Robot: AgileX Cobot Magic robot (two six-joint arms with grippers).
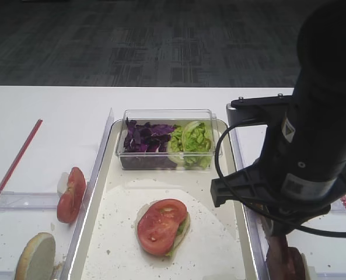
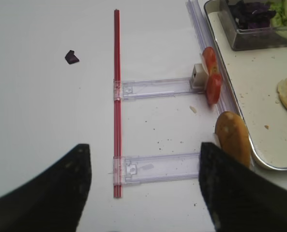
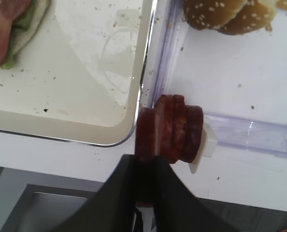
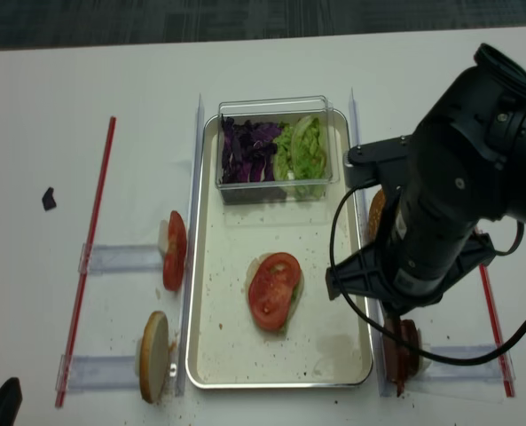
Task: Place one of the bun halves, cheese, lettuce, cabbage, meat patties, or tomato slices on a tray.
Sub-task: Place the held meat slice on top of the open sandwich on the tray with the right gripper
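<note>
Several meat patties [image 3: 179, 128] stand on edge in a clear rail just right of the tray [image 3: 85, 72]. My right gripper [image 3: 145, 162] is shut on the leftmost meat patty [image 3: 147, 128], with its edge pinched between the black fingers. On the tray lies a stack topped with a tomato slice [image 1: 161, 226] over lettuce. Two bun halves [image 3: 230, 17] lie beyond the patties. My left gripper [image 2: 143, 188] hovers open over the bare table left of the tray, holding nothing. Near it are a bun half [image 2: 233, 137] and tomato slices [image 2: 212, 72] on edge.
A clear tub [image 1: 167, 116] at the tray's far end holds purple cabbage [image 1: 144, 137] and green lettuce [image 1: 191, 140]. A red strip [image 2: 116, 96] and clear rails [image 2: 158, 88] lie on the white table to the left. The right arm [image 1: 313, 146] hangs over the tray's right rim.
</note>
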